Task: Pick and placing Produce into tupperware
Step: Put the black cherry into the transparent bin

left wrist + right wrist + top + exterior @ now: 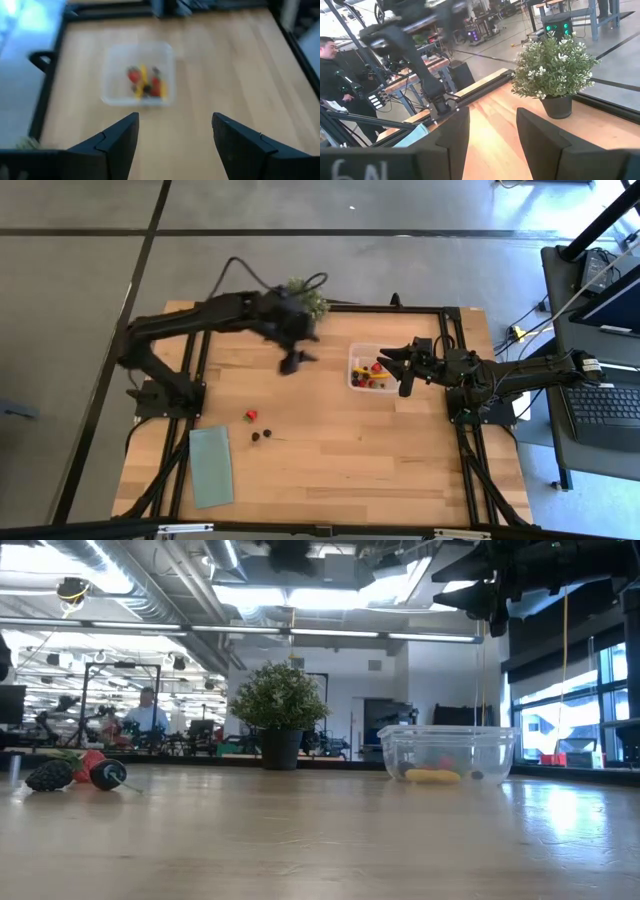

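Sitting right of table centre, the tupperware [369, 368] is open-topped w/ red, yellow and dark produce [376, 374] inside; in the low view a yellow piece [433, 776] lies flat on the box floor, long axis horizontal across the picture. Three more pieces sit on bare wood near the pale-green cloth [211, 466]: a red piece [251, 415] and two dark berries [262, 435] just beside each other; which way they point can't be told. Left gripper [291, 360] hangs above the table near the potted plant [305, 300], fingers spread, nothing between them. Right gripper [398, 365] is at the tupperware's right edge, raised, fingers apart, empty.
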{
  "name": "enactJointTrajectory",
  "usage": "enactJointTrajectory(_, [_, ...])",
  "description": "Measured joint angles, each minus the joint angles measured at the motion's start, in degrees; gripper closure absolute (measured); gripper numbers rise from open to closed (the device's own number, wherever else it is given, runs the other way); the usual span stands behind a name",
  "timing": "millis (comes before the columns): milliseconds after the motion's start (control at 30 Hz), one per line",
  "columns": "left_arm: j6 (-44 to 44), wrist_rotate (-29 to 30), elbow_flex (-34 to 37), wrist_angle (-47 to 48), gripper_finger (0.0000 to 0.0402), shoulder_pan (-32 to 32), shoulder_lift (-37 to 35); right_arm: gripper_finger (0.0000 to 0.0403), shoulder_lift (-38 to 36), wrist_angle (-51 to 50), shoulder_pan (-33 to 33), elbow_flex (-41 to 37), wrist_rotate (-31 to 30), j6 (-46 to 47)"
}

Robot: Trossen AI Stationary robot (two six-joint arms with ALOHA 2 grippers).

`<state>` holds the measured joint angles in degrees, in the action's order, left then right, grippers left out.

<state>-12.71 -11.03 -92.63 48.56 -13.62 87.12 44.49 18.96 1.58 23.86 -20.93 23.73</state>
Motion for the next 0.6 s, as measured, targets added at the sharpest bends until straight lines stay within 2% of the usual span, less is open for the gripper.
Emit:
enactJointTrajectory(100, [-0.6, -0.3, 3.3, 6.7, 0.0158, 2.2, -4.8, 0.0238, 0.0, 0.0, 0.0, 0.0, 0.0, 0.0])
enactJointTrajectory(167, [2.2, -0.5, 6.9, 8.5, 0.0158, 3.6, -7.8, 0.0238, 0.0, 0.0, 0.0, 0.0, 0.0, -0.1])
enactJointTrajectory(367, [10.5, -0.9, 20.2, 8.2, 0.0158, 8.6, -16.6, 0.0238, 0.0, -0.1, 0.0, 0.0, 0.0, -1.0])
enactJointTrajectory(600, [20.6, -0.2, 33.0, 7.0, 0.0159, 14.3, -19.7, 0.0238, 0.0, -0.3, 0.0, 0.0, 0.0, -1.8])
